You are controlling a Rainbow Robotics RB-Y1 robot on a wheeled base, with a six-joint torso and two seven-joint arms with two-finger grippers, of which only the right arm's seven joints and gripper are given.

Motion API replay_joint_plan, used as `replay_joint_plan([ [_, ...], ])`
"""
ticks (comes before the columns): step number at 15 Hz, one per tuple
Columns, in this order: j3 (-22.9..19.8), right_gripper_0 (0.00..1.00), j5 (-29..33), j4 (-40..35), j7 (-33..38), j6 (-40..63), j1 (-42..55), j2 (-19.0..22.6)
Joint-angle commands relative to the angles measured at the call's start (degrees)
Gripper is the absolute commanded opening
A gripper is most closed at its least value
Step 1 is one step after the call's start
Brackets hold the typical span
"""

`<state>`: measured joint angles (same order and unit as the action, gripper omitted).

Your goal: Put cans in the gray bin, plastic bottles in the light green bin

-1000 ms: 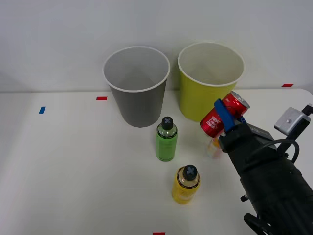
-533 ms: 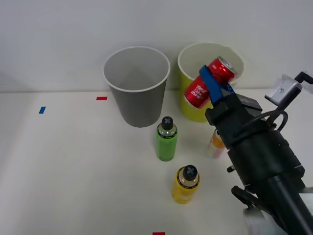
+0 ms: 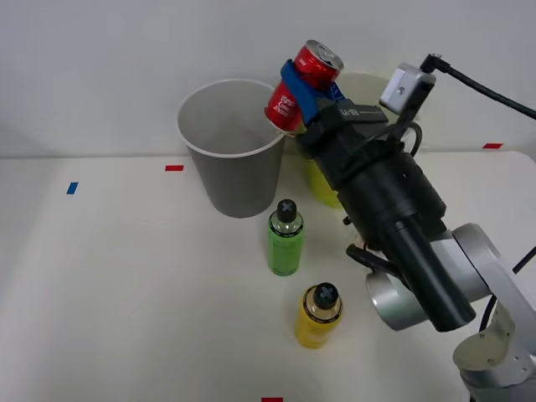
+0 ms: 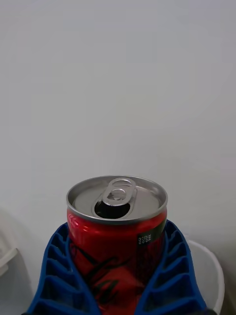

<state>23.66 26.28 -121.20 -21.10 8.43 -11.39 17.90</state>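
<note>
My right gripper [image 3: 303,84] is shut on the shiny red can [image 3: 303,74], holding it tilted in the air above the right rim of the gray bin [image 3: 234,151]. In the right wrist view the red can [image 4: 117,231] sits between the blue ribbed fingers [image 4: 54,275], silver top showing. The light green bin [image 3: 322,180] stands just right of the gray one, mostly hidden behind my arm. The green bottle [image 3: 286,239] stands in front of the bins, and the yellow bottle [image 3: 318,316] stands nearer to me. The orange-and-white bottle is hidden behind my arm.
The white table [image 3: 126,285] carries small tape marks: blue [image 3: 72,188] at the left, red [image 3: 174,167] near the gray bin, red [image 3: 492,146] at the far right and red [image 3: 271,399] at the front edge. A pale wall rises behind the bins.
My right arm has swung up and to the left with the red can, from low beside the light green bin, across its front, to above the gray bin's right rim.
</note>
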Motion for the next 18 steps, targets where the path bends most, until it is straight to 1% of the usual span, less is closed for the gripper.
replay_joint_plan([
  [1, 1.74, 0.05, 0.17, 4.92, -0.44, 0.01, -6.01, 2.32],
  [5, 4.46, 0.05, -0.53, 10.98, 0.09, -0.08, -13.57, 6.10],
  [7, 6.48, 0.05, -2.99, 13.71, 0.00, -0.17, -17.26, 8.56],
  [9, 7.28, 0.05, -4.22, 16.35, 0.00, -1.66, -19.29, 9.00],
  [13, 10.53, 0.05, -4.75, 21.36, 0.18, -5.53, -23.86, 11.20],
  [15, 13.52, 0.05, -4.75, 24.96, 0.27, -6.50, -28.25, 12.69],
  [16, 14.57, 0.05, -4.84, 26.10, 0.36, -6.50, -29.75, 13.30],
  [18, 15.36, 0.05, -5.01, 26.89, 0.53, -6.50, -30.80, 13.66],
])
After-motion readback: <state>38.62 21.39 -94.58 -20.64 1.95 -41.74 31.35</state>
